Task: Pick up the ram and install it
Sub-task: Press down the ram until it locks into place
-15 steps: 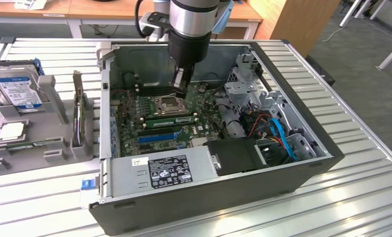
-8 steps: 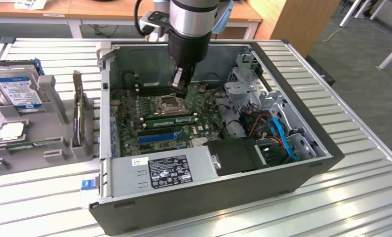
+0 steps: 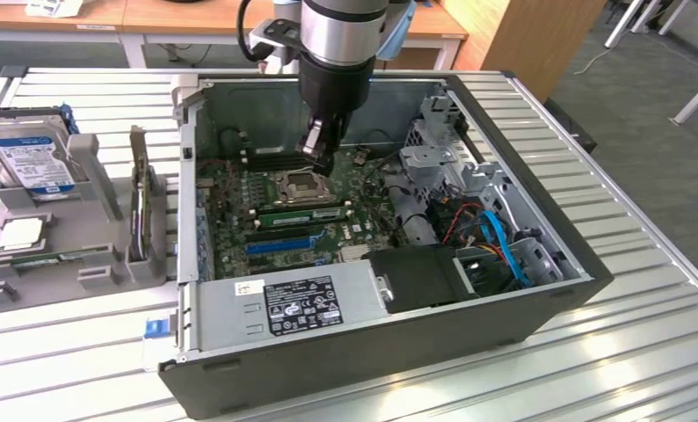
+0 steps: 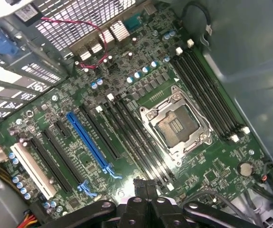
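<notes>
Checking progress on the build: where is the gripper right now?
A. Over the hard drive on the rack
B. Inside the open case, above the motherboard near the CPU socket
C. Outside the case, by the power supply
B: the gripper hangs inside the open case, just above the CPU socket on the motherboard.

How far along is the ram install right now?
Seemingly done: a green ram sits along a slot beside the processor socket; I can't tell whether it is fully latched. In hand: nothing visible; the gripper is shut, low over the motherboard near that socket. Left: full seating isn't confirmed from here.
</notes>
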`<state>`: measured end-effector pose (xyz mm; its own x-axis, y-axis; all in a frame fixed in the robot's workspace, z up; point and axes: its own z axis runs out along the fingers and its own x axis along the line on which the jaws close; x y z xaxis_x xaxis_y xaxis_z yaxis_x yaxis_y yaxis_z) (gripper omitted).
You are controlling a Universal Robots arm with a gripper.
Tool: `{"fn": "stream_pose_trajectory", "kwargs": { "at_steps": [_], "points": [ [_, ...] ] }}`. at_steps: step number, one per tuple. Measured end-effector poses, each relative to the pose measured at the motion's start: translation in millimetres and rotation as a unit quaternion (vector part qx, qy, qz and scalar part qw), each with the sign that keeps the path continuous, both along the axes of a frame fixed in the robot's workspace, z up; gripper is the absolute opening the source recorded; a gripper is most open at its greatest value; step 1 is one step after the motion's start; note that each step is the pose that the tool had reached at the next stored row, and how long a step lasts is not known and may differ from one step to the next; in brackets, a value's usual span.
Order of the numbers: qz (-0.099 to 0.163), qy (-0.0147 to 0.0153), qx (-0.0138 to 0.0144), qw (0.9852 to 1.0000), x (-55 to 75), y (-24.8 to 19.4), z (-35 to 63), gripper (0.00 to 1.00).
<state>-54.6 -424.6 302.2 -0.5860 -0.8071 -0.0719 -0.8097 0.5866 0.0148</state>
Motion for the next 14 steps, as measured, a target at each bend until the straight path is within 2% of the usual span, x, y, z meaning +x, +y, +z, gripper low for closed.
{"fn": "stream_pose_trajectory", "kwargs": {
  "at_steps": [7, 14],
  "points": [
    [-0.001, -0.0001, 0.0001, 1.0000, -0.4, 0.0, -0.1, 0.10],
    [-0.001, -0.0001, 0.0001, 1.0000, -8.7, 0.1, -0.2, 0.10]
  ]
}}
